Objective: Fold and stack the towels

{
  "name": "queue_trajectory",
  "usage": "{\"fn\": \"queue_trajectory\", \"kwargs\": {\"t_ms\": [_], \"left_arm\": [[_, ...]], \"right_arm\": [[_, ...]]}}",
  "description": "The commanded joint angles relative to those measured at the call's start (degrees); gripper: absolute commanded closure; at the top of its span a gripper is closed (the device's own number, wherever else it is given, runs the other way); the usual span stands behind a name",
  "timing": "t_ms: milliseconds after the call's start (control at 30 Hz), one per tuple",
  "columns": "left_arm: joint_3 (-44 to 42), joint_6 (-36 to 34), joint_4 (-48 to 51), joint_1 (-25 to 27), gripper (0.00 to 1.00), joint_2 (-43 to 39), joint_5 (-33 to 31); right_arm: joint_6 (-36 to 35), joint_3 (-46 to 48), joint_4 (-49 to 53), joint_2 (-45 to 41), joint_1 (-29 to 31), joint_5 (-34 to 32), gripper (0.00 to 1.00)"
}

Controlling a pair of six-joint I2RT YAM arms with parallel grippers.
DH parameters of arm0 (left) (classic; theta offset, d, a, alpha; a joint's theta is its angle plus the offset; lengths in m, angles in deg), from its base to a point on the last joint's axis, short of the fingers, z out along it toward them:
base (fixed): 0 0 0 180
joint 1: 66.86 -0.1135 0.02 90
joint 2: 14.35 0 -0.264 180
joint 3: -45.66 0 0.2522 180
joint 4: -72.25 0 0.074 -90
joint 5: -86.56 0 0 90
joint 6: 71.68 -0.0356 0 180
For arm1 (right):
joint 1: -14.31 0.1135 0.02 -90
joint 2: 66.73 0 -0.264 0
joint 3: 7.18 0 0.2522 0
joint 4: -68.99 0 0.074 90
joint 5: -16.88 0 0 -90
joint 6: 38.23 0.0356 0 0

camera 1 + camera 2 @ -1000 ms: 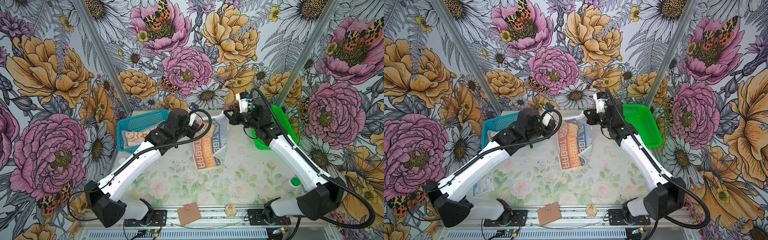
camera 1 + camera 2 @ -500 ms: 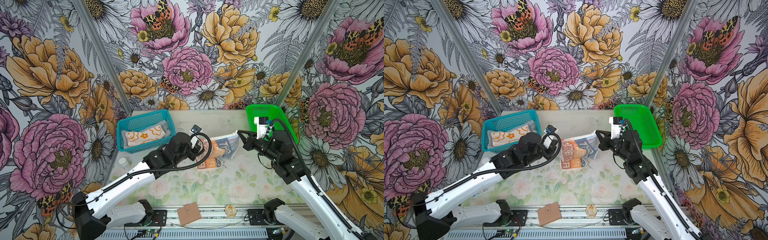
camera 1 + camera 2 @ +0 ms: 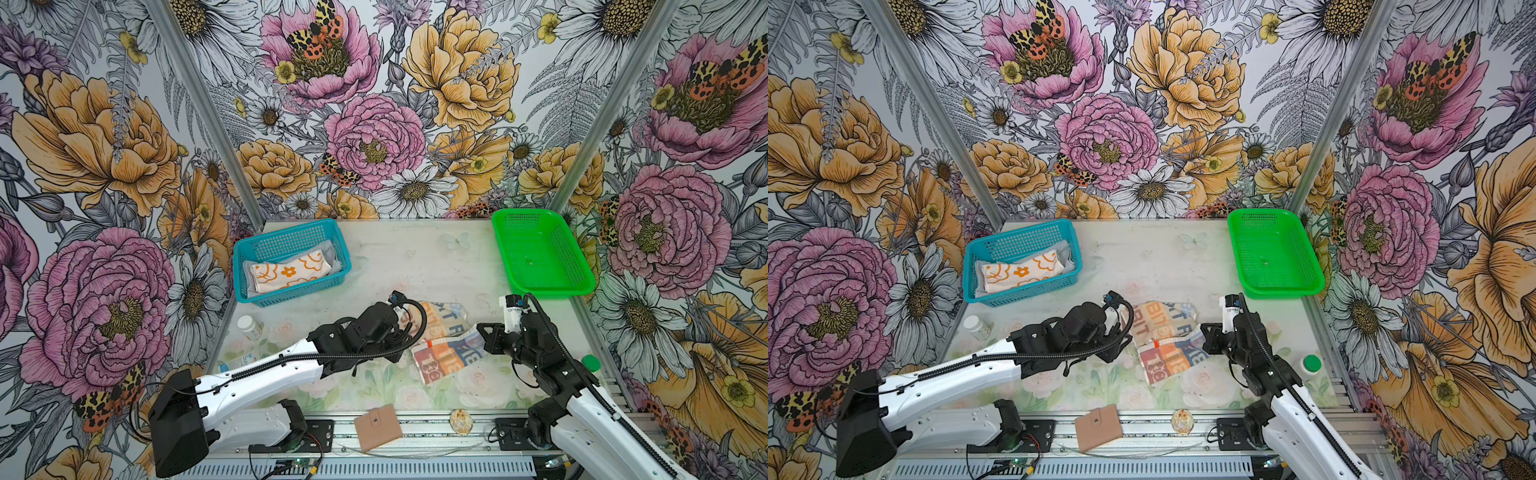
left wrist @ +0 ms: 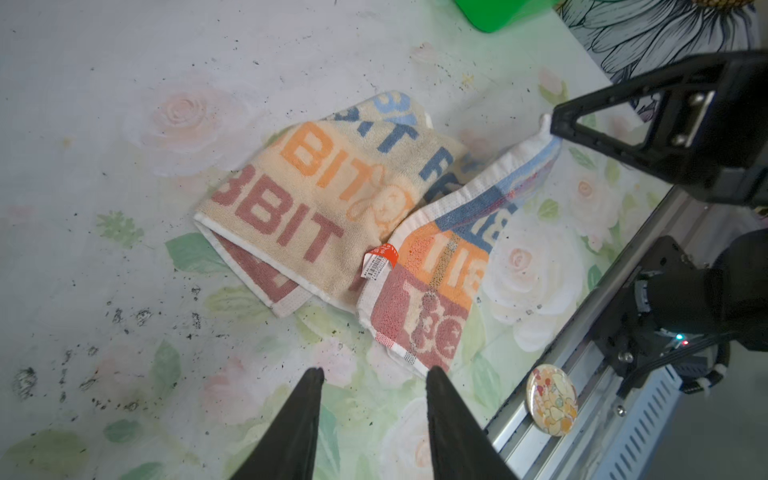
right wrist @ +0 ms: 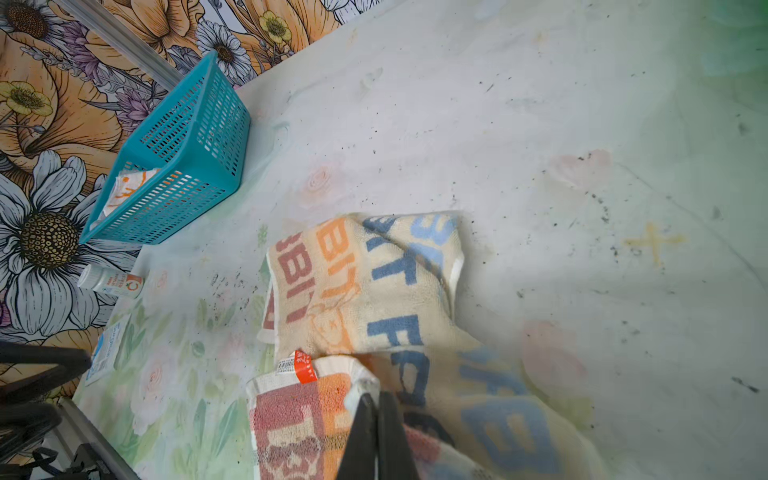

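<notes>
I see lettered towel rumpled, half-folded on surface, between arms. Right jaws pinch its raised corner. Left jaws spread, empty, just beside free end. Soft, light, floppy, I reckon; I'd take free hemmed corner.

Floral-papered walls with large pink, orange and white blooms fill the upper frame in both top views, joined by slanting aluminium posts; lower centre, a pale, scuffed rose-print table edged by a metal rail.
</notes>
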Motion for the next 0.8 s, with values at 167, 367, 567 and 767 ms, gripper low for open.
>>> {"fn": "queue_trajectory", "kwargs": {"t_ms": [167, 367, 567, 767], "left_arm": [[-3.06, 6.92, -10.56, -0.14, 0.58, 14.35, 12.16], [-3.69, 9.98, -13.96, 1.09, 0.6, 18.81, 8.8], [-4.76, 11.95, -17.75, 0.29, 0.61, 19.85, 7.76], [-3.79, 12.51, -18.02, -0.47, 0.66, 22.68, 7.16]], "right_arm": [[0.44, -1.13, -1.23, 1.77, 0.27, -0.16, 1.0], [0.48, -1.26, -1.23, 1.57, 0.27, 0.04, 1.0], [0.49, -1.32, -1.23, 1.88, 0.22, 0.56, 1.0], [0.6, -1.49, -1.29, 1.75, 0.25, 0.86, 1.0]]}}
